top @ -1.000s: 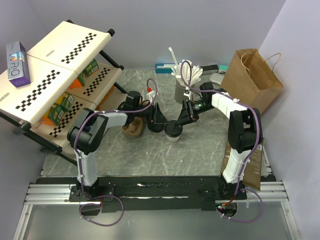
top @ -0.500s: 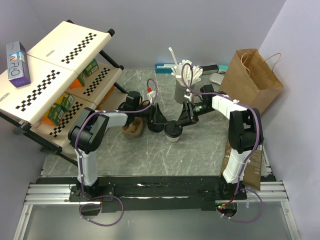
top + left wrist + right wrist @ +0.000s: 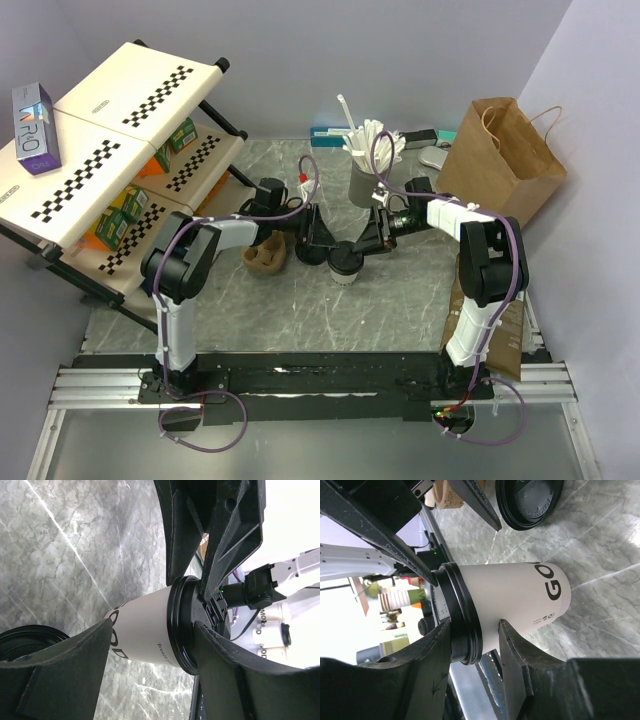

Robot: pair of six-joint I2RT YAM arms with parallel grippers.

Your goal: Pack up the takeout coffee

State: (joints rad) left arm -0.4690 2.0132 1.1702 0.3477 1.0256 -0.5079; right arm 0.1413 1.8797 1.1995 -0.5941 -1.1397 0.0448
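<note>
The right arm point(image 3: 465, 220) has sunk slightly; right of the carrier point(image 3: 265, 258) the upright cup point(image 3: 345, 272) stands between both grippers, left gripper point(image 3: 320, 238) open, right gripper point(image 3: 368, 240) astride the lid point(image 3: 345, 258) rim, its grip unclear.

Colours, seen from the room. Between the black left claw point(image 3: 318, 238) and the black right claw point(image 3: 366, 240): white paper cup point(image 3: 520, 595) with black lettering, under a glossy black lid point(image 3: 462, 612). Beside the claws: a spare black lid point(image 3: 530, 500) on the bench point(image 3: 300, 310), grey-green marble with pale veins. Left of the left claw: tan-brown pulp carrier point(image 3: 266, 258). Beyond the right claw: dark grey cup point(image 3: 362, 185) of white sticks point(image 3: 375, 140) and a brown paper bag point(image 3: 500, 155). Far left of the claws: cream shelf panels point(image 3: 150, 95) with black-and-white checker strips, and a purple box point(image 3: 32, 130).
</note>
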